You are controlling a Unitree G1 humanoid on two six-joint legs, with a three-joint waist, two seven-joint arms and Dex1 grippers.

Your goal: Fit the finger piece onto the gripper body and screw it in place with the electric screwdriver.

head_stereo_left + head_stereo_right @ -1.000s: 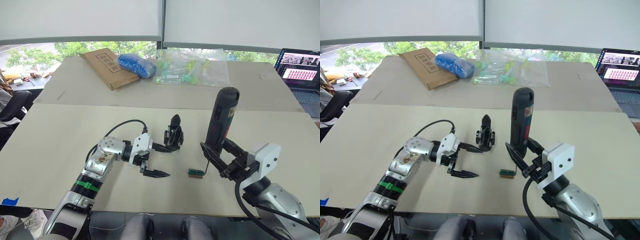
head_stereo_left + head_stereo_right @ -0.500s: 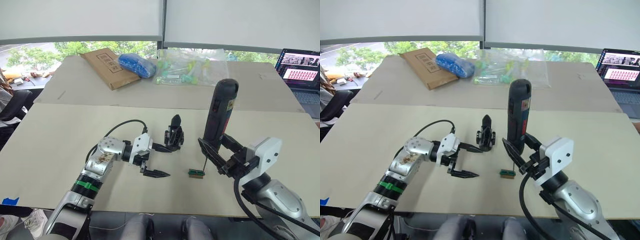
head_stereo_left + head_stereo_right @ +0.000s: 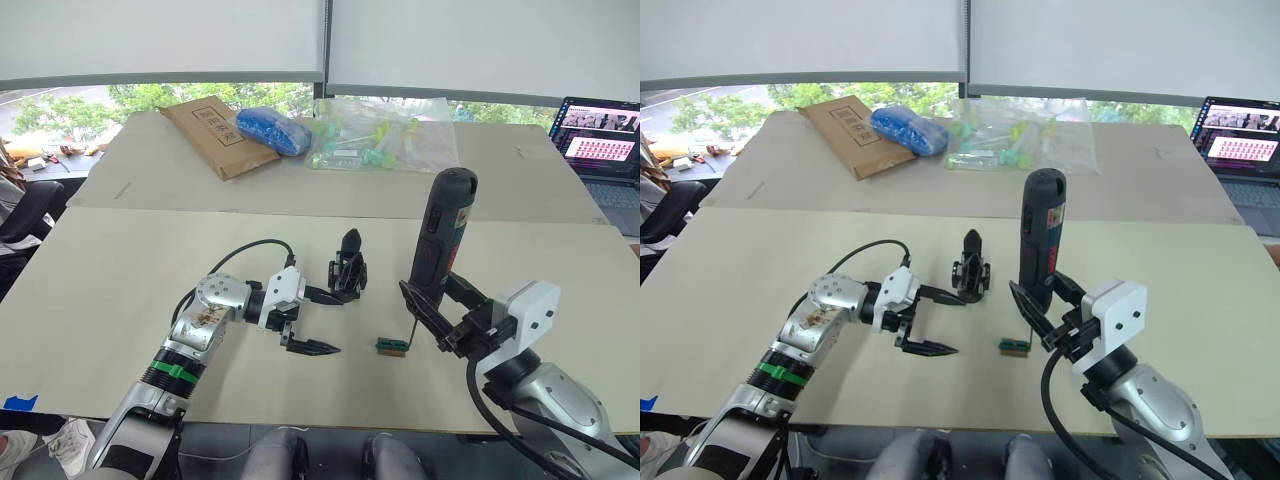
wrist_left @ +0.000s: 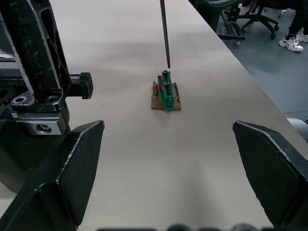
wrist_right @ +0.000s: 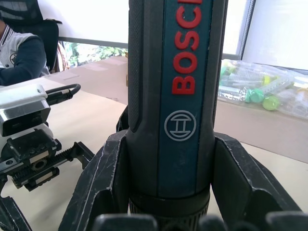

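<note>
Hovering the bit over the small green-and-brown block [image 4: 165,91], the right gripper [image 3: 440,312] holds the electric screwdriver [image 3: 441,232] upright, its fingers clamped around the lower barrel. The thin metal bit [image 4: 164,32] hangs just above the block's top, near the counter's [image 3: 120,270] front edge.

Judgement: the step in hand looks like picking a screw from that block. To do it well, keep the tool plumb, centre the bit over one of the small heads standing in the block, and lower slowly; the block is light and loose on the counter, so a sideways nudge would shove it. From the wrist view the tip seems slightly behind the nearest head, though I cannot tell the exact offset.

Left gripper [image 3: 320,320]: spread wide, holding nothing. Its far finger lies close beside the gripper body [image 3: 347,272], tip at the base; I cannot tell whether it touches. Its near finger points toward the block, well apart from it.

The gripper body stands around the middle of the counter, pointed finger up. I cannot make out a separate finger piece lying loose, so it may already be seated on the body.

Risk: the wide-open left gripper gives the body no firm hold for driving.
</note>
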